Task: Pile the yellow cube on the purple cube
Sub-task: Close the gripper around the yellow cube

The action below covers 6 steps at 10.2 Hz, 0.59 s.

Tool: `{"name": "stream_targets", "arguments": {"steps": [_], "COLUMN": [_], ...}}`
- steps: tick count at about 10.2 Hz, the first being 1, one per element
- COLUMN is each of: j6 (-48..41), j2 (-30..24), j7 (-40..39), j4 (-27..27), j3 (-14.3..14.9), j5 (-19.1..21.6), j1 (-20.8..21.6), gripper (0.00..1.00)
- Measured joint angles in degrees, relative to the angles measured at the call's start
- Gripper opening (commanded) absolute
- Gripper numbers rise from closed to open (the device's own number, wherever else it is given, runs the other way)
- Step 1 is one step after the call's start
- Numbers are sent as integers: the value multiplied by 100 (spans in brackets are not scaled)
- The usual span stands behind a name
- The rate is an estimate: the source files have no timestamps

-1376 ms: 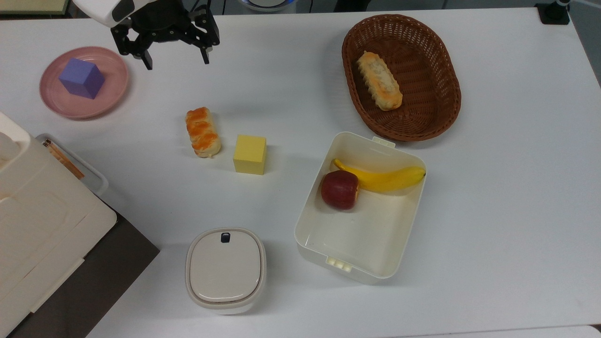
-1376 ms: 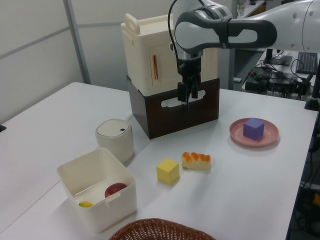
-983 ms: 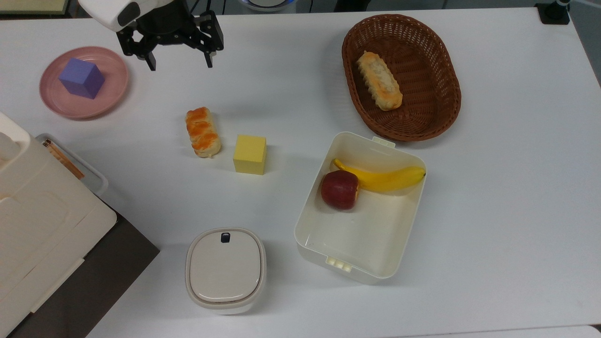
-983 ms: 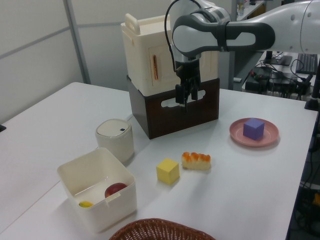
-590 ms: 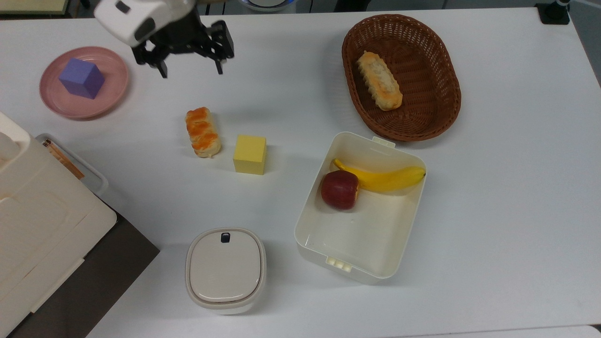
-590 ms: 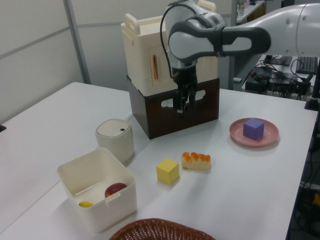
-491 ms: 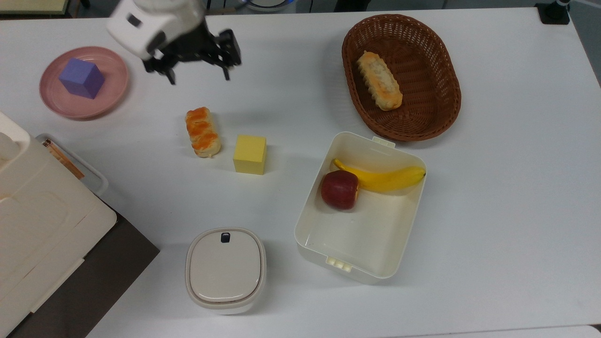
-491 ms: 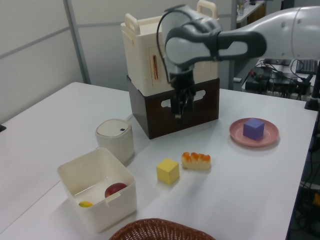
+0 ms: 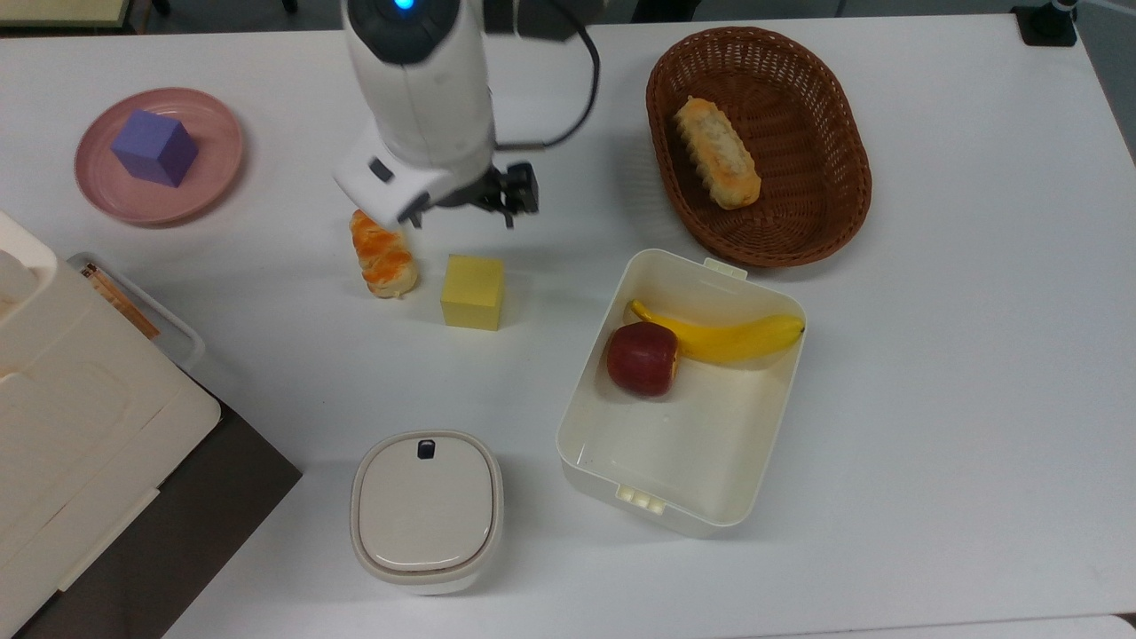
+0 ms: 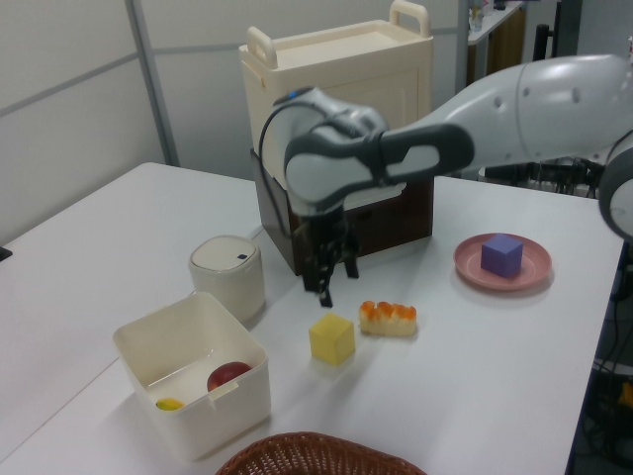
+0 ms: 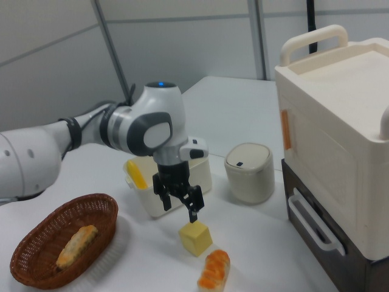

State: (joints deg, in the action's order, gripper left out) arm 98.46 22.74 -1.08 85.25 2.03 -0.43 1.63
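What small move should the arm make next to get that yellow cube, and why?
Probably ease the gripper down and a little toward the lidded container, over the yellow cube. In the right view its open fingers hang just above the cube, nothing held, and the cube sits free on the table beside the bread roll. The purple cube waits on the pink plate.

Yellow cube [image 9: 472, 291] pale yellow; purple cube [image 9: 153, 147] violet-blue; plate [image 9: 213, 182] pink.

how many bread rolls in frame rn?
2: one bread roll on the table beside the yellow cube, partly under the arm; another in the wicker basket.
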Motion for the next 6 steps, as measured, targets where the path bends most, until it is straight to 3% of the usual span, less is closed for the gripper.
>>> {"name": "stream_targets", "arguments": {"steps": [3,6], "j6": [447,541], "j2": [496,662], "j7": [532,661], "j4": [7,15], "j3": [0,8], "j5": [0,-12], "j1": [152,156], "gripper": [100,100]}}
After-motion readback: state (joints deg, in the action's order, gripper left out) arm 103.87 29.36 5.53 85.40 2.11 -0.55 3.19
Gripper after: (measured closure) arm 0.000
